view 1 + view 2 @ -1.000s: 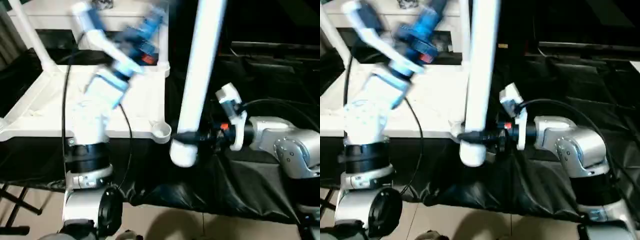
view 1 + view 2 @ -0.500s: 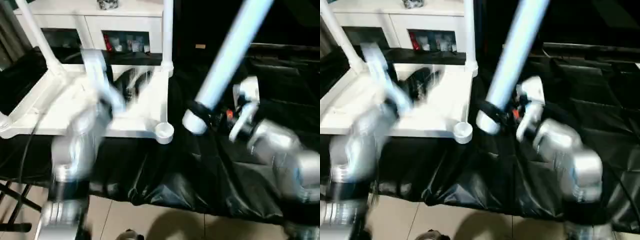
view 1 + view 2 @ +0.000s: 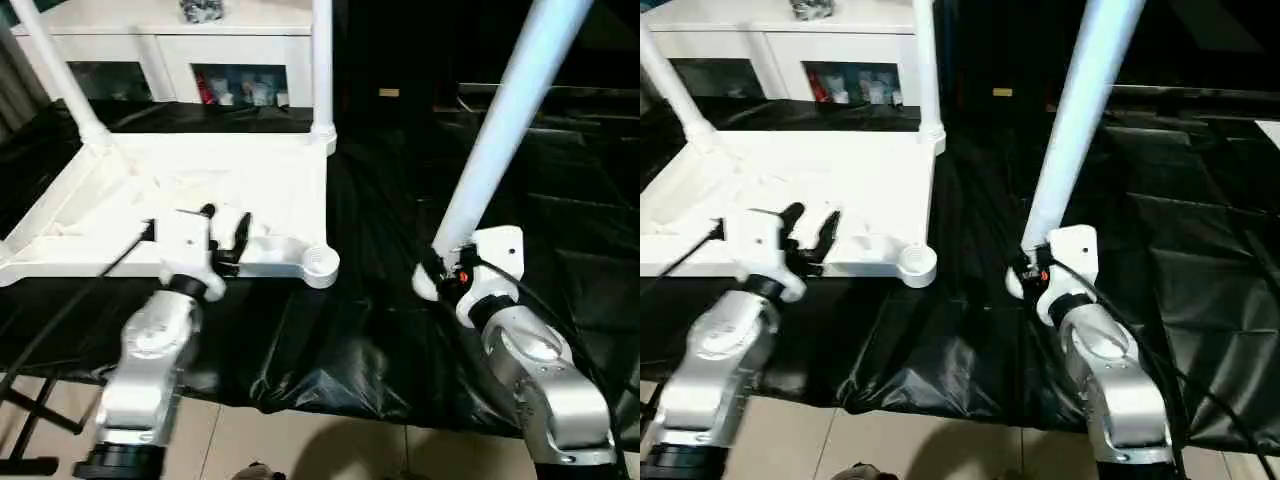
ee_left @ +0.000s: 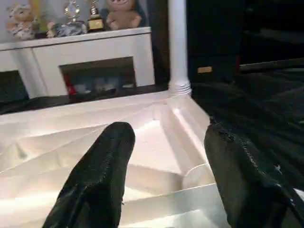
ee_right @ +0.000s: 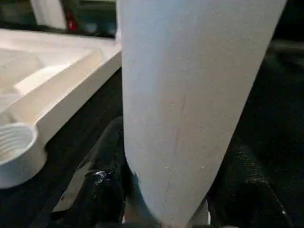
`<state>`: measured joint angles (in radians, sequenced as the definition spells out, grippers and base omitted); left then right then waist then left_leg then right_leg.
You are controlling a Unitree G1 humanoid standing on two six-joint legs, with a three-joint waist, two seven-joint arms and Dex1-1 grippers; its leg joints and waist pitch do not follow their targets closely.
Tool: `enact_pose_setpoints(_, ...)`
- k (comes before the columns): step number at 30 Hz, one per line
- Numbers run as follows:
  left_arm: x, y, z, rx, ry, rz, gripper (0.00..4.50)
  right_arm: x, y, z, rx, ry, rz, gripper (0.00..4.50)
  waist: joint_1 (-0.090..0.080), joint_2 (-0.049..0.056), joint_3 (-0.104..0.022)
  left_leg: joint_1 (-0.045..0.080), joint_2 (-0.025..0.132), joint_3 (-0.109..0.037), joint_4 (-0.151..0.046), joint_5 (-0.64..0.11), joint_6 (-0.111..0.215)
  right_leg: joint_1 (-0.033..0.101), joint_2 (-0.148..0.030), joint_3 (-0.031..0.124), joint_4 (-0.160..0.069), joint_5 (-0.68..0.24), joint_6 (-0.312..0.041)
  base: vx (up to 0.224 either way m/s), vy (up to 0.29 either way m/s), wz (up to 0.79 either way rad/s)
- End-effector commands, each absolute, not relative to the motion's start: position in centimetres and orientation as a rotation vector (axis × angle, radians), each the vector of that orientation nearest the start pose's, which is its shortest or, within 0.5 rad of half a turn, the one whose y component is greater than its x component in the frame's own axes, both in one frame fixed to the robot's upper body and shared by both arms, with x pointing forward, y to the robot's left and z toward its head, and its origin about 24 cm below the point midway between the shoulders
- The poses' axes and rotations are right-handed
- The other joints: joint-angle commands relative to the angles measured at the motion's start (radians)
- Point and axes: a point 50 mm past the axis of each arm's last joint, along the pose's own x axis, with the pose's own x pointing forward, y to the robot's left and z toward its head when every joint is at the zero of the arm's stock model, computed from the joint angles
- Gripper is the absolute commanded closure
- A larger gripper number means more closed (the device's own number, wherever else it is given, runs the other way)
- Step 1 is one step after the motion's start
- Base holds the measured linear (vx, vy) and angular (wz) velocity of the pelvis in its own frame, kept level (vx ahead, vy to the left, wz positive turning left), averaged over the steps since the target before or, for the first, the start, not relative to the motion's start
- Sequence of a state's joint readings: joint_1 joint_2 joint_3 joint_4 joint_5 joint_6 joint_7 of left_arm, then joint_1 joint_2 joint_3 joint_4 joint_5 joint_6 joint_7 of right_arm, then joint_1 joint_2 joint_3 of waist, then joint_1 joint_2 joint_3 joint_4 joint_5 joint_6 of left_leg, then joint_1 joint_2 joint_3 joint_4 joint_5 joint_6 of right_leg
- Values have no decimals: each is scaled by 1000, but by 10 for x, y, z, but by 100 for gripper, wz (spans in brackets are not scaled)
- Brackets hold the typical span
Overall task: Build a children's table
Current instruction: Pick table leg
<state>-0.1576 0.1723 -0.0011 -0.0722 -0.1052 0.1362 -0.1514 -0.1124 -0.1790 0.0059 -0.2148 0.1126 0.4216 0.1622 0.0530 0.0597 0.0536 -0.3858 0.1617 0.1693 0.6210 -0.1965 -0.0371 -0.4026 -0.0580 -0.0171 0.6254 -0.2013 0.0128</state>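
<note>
Nearest, the right pincer point(image 3: 437, 272) is clamped on the thick lower end of a loose white leg point(image 3: 505, 125), which slants up and away over the black sheet point(image 3: 330, 340) covering the work surface. The left pincer point(image 3: 222, 235) hangs with its black fingers point(image 4: 97, 178) spread and nothing between them, over the near edge of the upturned white tabletop point(image 3: 150, 200). Just beside it, the near right corner socket point(image 3: 320, 262) stands bare, its threads showing. Farther back, two legs point(image 3: 322, 65) stand upright in the far corners. Behind stands a white cabinet point(image 4: 85, 57) topped with small figures point(image 4: 71, 19). No readable writing or brand shows anywhere.
</note>
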Motion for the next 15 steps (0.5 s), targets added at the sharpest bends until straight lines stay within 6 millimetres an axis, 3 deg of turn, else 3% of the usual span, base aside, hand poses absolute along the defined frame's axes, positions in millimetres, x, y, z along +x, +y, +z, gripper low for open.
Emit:
enact_pose_setpoints(1,284,161,88,104,-89,-182,169,273,-158,87,-101,48,197,262,-4,-11,-57,13,47,-26,-90,-277,-41,33,-63,39,-93,-262,-116,0,0,0)
enact_pose_setpoints(2,284,160,88,108,-88,-175,169,274,-158,88,-108,29,189,262,-4,-9,-57,12,48,-26,-91,-277,-40,32,-64,39,-93,-262,-118,0,0,0)
enact_pose_setpoints(3,287,160,87,115,-95,-157,169,275,-159,89,-83,9,178,262,-7,-16,-57,11,47,-24,-89,-266,-33,34,-63,38,-93,-252,-120,0,0,0)
enact_pose_setpoints(7,288,158,88,121,-99,-152,169,276,-160,89,-49,9,169,262,-11,-13,-59,9,47,-25,-89,-249,-19,36,-62,38,-89,-216,-132,0,0,0)
enact_pose_setpoints(8,289,158,88,126,-99,-151,169,277,-161,88,-39,7,142,262,-11,-15,-59,7,45,-22,-86,-246,-5,38,-69,42,-90,-213,-139,0,0,0)
enact_pose_setpoints(10,290,158,88,128,-100,-149,169,277,-161,87,-28,16,127,262,-6,-18,-61,-2,38,-16,-75,-215,49,47,-92,55,-98,-235,-159,0,0,0)
enact_pose_setpoints(11,290,158,88,130,-100,-148,169,277,-162,86,-15,13,116,262,0,-22,-62,-10,34,-17,-58,-186,96,55,-121,71,-110,-266,-171,0,0,0)
enact_pose_setpoints(12,290,158,88,132,-100,-146,169,277,-161,85,2,9,108,262,11,-22,-64,-20,35,-28,-28,-146,144,65,-167,97,-129,-309,-183,0,0,0)
enact_pose_setpoints(13,290,158,88,132,-100,-146,169,277,-161,85,2,9,108,262,18,-24,-64,-25,37,-35,-9,-129,163,68,-191,113,-139,-336,-188,0,0,0)
enact_pose_setpoints(14,291,158,87,132,-98,-139,169,278,-160,84,8,6,113,262,30,-20,-64,-40,49,-58,22,-94,182,75,-231,138,-149,-369,-204,-9,74,1)
enact_pose_setpoints(15,291,158,87,133,-97,-136,169,278,-159,83,2,8,119,262,31,-12,-64,-45,57,-69,11,-77,191,70,-216,124,-143,-369,-221,-6,119,0)
